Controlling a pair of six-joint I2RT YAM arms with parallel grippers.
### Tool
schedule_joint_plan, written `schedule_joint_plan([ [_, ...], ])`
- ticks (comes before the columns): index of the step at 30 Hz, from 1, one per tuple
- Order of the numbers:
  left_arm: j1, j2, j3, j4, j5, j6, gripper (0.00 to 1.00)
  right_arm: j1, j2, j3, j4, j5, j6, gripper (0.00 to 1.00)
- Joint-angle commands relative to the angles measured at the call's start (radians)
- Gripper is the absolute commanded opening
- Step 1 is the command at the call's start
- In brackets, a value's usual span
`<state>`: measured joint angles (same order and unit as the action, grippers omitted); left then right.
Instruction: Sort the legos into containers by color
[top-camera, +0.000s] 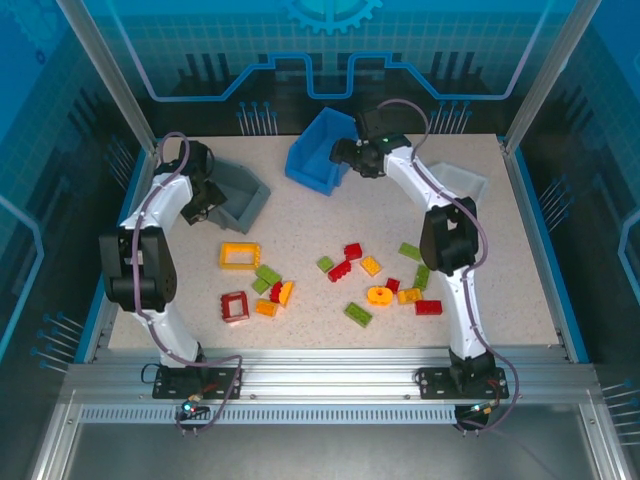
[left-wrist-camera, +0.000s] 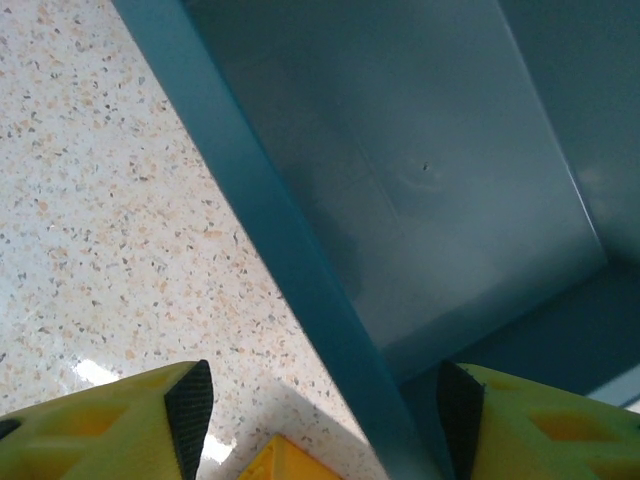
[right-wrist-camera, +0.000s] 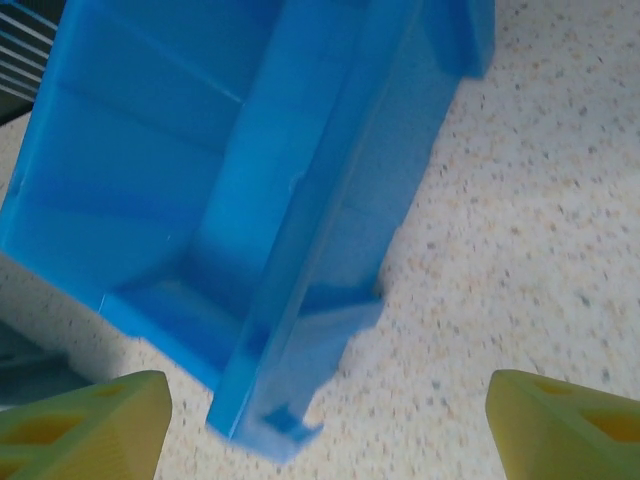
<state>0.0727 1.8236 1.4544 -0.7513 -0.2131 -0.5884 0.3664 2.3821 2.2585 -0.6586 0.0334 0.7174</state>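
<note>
We have the left gripper (left-wrist-camera: 325, 410), jaws apart, astride the wall of the grey bin (left-wrist-camera: 430, 180) and the right gripper (right-wrist-camera: 325, 410) gaping over the blue bin (right-wrist-camera: 130, 150), bricks (top-camera: 345, 270) loose on the table (top-camera: 300, 225), so we'd centre each wall before squeezing, lest a bin tip

1. A speckled beige tabletop (top-camera: 300, 225) fills the middle of the overhead view, edged left and right by a blue strip (top-camera: 540, 240)
2. Blue panels (top-camera: 330, 40) printed with a gear and circuit lines wall in the top and sides
3. Slanted aluminium posts (top-camera: 105, 70) rise at upper left and upper right
4. A slotted aluminium rail (top-camera: 330, 385) runs along the bottom
5. A bright glare patch (left-wrist-camera: 95, 372) lies at lower left of the left wrist view
</note>
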Motion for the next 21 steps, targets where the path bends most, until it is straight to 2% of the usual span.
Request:
schedule_joint_plan([
  [1,0.016,0.020,0.014,0.007,-0.039,0.052,0.59,-0.019,0.099,0.144,-0.066,-0.042,-0.011,0.82],
  [7,0.017,0.020,0.011,0.044,-0.058,0.111,0.45,-0.029,0.257,0.356,-0.124,-0.059,-0.015,0.74],
  [12,0.016,0.025,0.008,0.070,-0.048,0.162,0.32,-0.023,0.273,0.367,-0.137,-0.016,-0.045,0.66],
  [17,0.016,0.041,0.009,0.104,0.013,0.222,0.14,-0.014,0.247,0.356,-0.198,0.069,-0.096,0.46],
  [19,0.013,0.060,0.031,0.100,0.064,0.252,0.05,-0.012,0.209,0.318,-0.213,0.103,-0.119,0.37],
  [21,0.009,0.072,0.044,0.098,0.091,0.272,0.00,-0.013,0.161,0.256,-0.205,0.131,-0.141,0.32],
])
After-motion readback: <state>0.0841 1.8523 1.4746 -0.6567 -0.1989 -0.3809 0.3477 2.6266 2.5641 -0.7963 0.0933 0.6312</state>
